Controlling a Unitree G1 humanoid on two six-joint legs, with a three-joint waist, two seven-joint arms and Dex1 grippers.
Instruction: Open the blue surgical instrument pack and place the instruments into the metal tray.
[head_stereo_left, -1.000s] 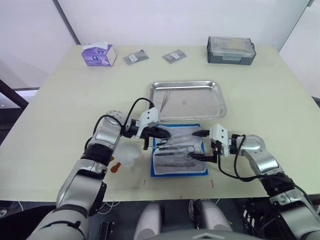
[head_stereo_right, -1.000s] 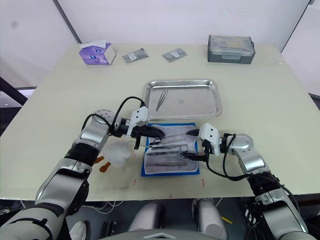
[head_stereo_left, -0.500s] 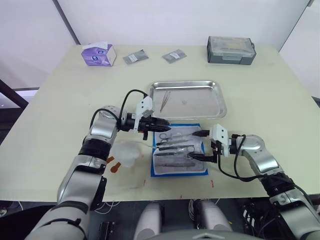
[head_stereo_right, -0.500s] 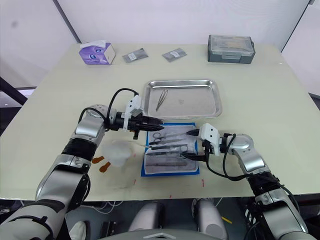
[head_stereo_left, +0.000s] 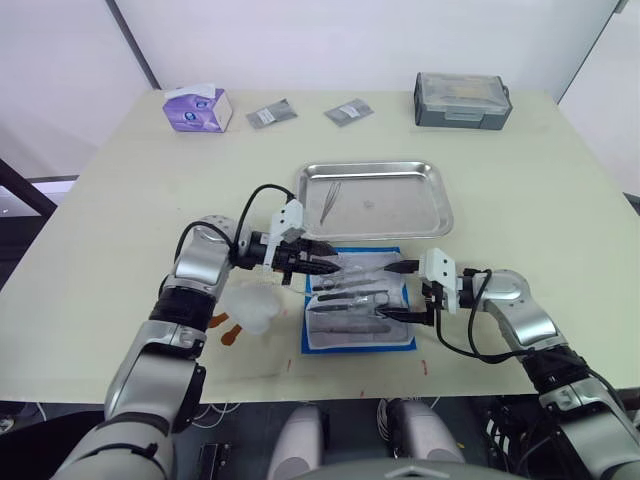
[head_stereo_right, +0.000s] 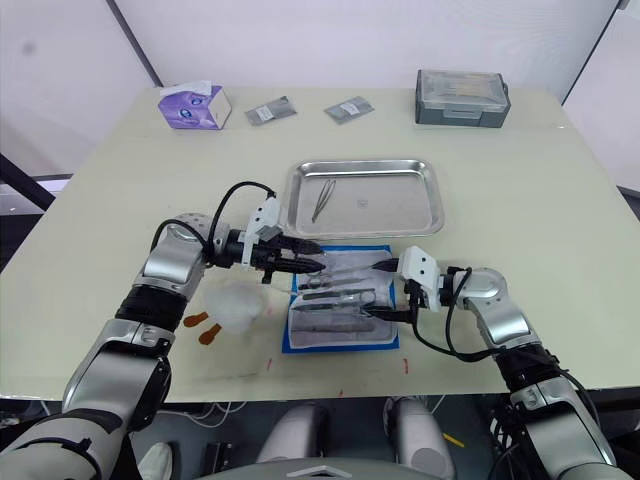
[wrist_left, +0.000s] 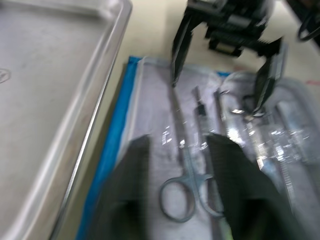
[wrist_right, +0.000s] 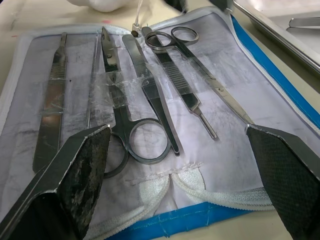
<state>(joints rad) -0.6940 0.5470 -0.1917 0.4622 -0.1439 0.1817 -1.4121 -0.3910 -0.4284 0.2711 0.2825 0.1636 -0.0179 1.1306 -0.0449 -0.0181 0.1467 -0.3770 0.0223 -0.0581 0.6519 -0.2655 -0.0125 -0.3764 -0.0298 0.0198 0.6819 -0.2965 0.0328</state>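
Pack: the blue surgical instrument pack (head_stereo_left: 358, 312) lies open and flat at lower centre of the left eye view, pale lining up, blue border showing; it sits just below the metal tray.
Tray: the metal tray (head_stereo_left: 436, 212) is at centre frame, above the pack; one pair of tweezers (head_stereo_left: 331, 199) already lies in its left part.
Instruments: scissors (wrist_right: 192, 87), a second pair of ringed scissors or forceps (wrist_right: 123, 122), a flat handle (wrist_right: 51, 112) and other slim tools lie side by side on the lining under clear straps.
Left gripper: the left gripper (head_stereo_left: 322, 268) is at the pack's upper left corner, fingers spread, nothing between them; in its wrist view the scissor rings lie just ahead between the fingers.
Right gripper: the right gripper (head_stereo_left: 402, 291) sits at the pack's right edge, fingers spread wide over it, holding nothing.
Step in hand: pack opened, one instrument moved; picking up the next instrument, likely the scissors by the rings.
Next move: lower the left fingers around a ring or shank, close, slide it free of the strap, carry it up to the tray.
Risk: the strap may drag the pack along; the right gripper could pin the edge.
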